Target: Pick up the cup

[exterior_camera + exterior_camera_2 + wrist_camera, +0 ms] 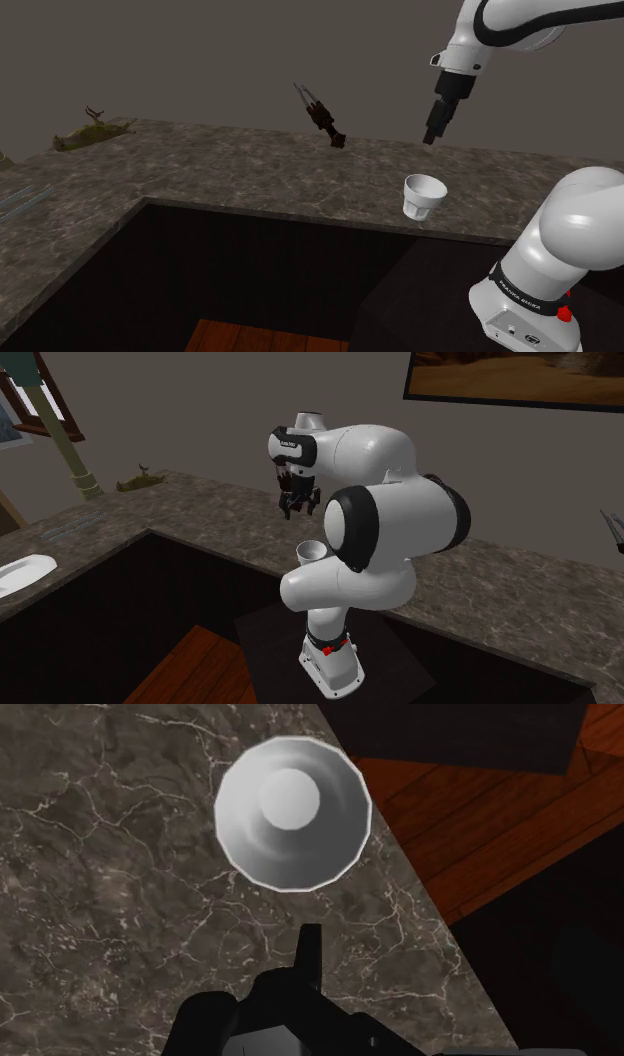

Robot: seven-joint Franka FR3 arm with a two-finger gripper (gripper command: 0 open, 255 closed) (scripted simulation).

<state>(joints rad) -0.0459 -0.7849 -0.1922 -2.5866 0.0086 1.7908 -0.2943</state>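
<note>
- Where the shoulder view is nearest to us, at its lower right, the white arm (545, 265) rises from a dark stand (420, 300), and a wood floor (260, 338) lies beside the stand.
- Just behind the stand runs the edge of a dark stone counter (250, 175), which bends around the floor in an L.
- The cup (424, 195) is white and stands upright on the counter, its mouth up, near the edge that faces the stand.
- In the second exterior view the cup (310, 552) is partly hidden behind the arm.
- The gripper (432, 135) hangs in the air above the counter, pointing down, a little beyond the cup and not touching it.
- In the wrist view its fingers (309, 944) are open with nothing between them, though only one thin black tip shows clearly, and the cup (292, 812) lies ahead of this tip, apart from it.
- Farther back on the counter, a thin dark object (322, 115) stands tilted near the wall.
- At the far corner, on the shoulder view's left, lies a small figure (95, 130); I cannot tell what it is.
</note>
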